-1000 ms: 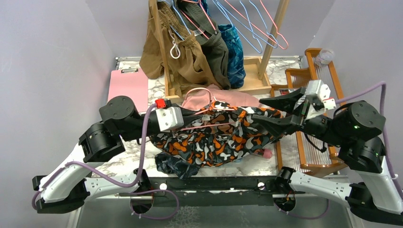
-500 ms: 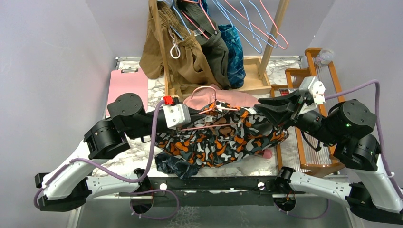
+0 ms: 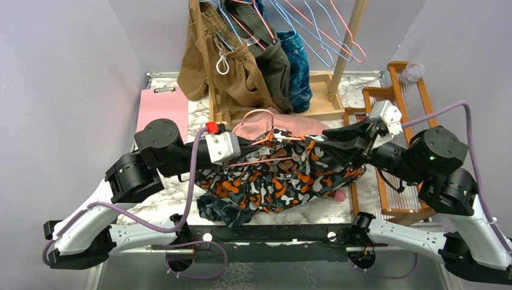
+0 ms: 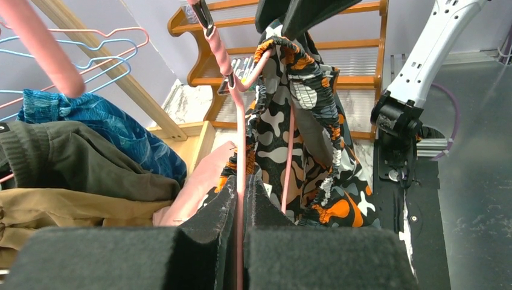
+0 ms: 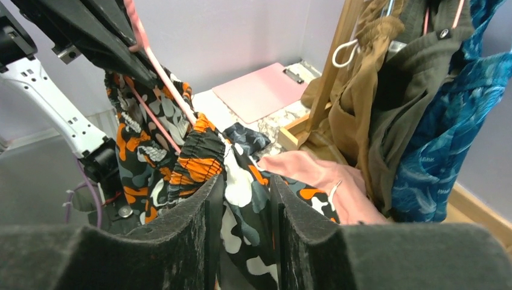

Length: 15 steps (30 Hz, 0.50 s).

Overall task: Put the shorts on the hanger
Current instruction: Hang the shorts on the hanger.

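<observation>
The camouflage-print shorts (image 3: pixel 278 175) hang in the air over the middle of the table, their waistband threaded on the pink wire hanger (image 3: pixel 261 161). My left gripper (image 3: pixel 256 147) is shut on the hanger's wire (image 4: pixel 241 133), which runs straight between its pads (image 4: pixel 243 187). The elastic waistband (image 4: pixel 302 96) bunches at the hanger's far shoulder. My right gripper (image 3: pixel 331 147) reaches in from the right. In its wrist view the jaws (image 5: pixel 244 184) stand a little apart with a fold of the shorts (image 5: pixel 193 160) between them. The hanger (image 5: pixel 163 72) slants up to the left there.
A wooden rack (image 3: pixel 208 60) at the back holds brown, olive and blue garments plus light-blue and pink hangers (image 3: pixel 320 36). Dusty-pink shorts (image 3: pixel 296 125) lie behind the held pair and dark leaf-print shorts (image 3: pixel 218 209) below it. A pink clipboard (image 3: pixel 162 109) lies left; a wooden frame (image 3: pixel 407 96) stands right.
My right arm has swung inward to the left, and its jaws now straddle the shorts' fabric more narrowly than a second ago. The left arm shifted slightly right, still holding the hanger.
</observation>
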Tool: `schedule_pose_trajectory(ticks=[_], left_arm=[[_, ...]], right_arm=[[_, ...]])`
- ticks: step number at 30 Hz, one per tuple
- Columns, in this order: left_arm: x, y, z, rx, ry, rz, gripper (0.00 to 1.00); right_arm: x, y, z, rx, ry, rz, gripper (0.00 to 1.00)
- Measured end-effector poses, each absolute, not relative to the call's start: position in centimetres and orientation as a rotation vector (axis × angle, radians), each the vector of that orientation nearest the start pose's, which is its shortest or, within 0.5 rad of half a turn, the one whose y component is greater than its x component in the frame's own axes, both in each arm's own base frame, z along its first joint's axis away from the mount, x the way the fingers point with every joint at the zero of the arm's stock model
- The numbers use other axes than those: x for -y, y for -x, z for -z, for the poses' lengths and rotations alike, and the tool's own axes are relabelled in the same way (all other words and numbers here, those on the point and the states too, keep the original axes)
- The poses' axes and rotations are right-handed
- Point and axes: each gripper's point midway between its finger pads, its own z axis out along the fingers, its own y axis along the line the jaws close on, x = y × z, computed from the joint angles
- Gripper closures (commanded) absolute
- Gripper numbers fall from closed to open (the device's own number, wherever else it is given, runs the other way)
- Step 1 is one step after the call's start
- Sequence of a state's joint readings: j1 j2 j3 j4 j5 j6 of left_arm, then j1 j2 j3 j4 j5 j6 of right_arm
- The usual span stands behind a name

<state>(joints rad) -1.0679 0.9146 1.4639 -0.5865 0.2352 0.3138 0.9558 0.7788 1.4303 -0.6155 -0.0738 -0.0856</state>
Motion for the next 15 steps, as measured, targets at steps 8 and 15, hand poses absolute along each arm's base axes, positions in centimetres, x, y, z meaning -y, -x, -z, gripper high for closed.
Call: schedule_pose_trajectory(ticks=[8,15], left_arm=[[26.1,-11.1,-44.9,-1.171,-1.203,0.769,1.0],[26.1,-11.1,-44.9,-1.171,-1.203,0.77,1.0]], right_arm=[[-20.5,-13.3,-45.1,-1.371,0.85,-0.741,0.91],[-19.5,-13.7,-45.5,-1.376,0.802,-0.71,0.99]])
